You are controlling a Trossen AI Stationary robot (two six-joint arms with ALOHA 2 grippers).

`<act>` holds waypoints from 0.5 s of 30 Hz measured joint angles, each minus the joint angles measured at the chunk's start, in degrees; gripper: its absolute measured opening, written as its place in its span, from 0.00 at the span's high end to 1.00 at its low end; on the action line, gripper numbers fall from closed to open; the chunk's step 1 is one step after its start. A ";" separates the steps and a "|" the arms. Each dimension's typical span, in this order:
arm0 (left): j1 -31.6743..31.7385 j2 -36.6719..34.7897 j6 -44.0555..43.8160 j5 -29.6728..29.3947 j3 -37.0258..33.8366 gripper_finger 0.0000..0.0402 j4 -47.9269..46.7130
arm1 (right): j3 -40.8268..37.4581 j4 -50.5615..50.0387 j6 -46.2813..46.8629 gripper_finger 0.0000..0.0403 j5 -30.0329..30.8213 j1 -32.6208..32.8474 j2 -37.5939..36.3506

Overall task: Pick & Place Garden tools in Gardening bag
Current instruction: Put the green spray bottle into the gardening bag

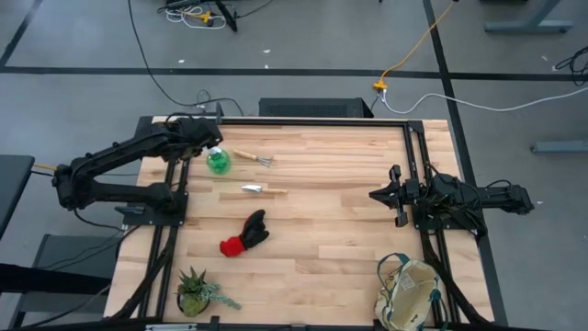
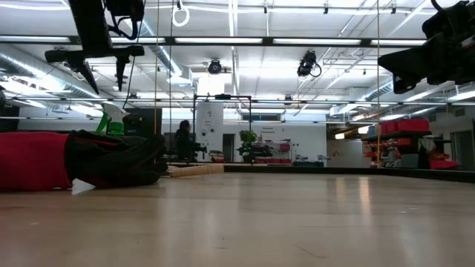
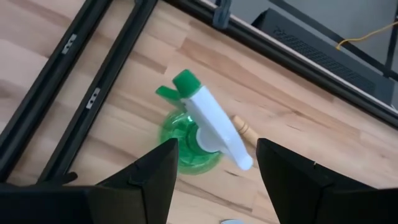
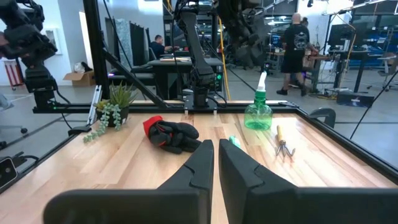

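You have a pale wood table before you. On it: a green spray bottle near the rake, the trowel just below, gloves mid-table (red and black), a plant and the bag at opposite near corners.

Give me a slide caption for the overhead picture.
Left hand hovers open over the green spray bottle; rake, trowel, gloves and bag wait.

Both arms are matte black, built of chunky jointed segments with thin black cables along them. The left gripper ends in two broad, wedge-shaped black fingers; the right gripper shows two narrower, smooth black fingers.
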 joint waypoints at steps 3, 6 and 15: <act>0.00 0.00 -0.33 0.75 -0.25 0.44 0.02 | 0.01 -0.01 0.00 0.93 -0.02 0.00 0.00; 0.00 0.00 2.53 1.03 -0.25 0.44 0.21 | 0.00 0.00 -0.02 0.93 0.00 0.01 0.00; 0.00 -0.02 12.91 4.78 -0.25 0.44 0.27 | 0.00 0.01 -0.02 0.93 0.00 0.02 0.00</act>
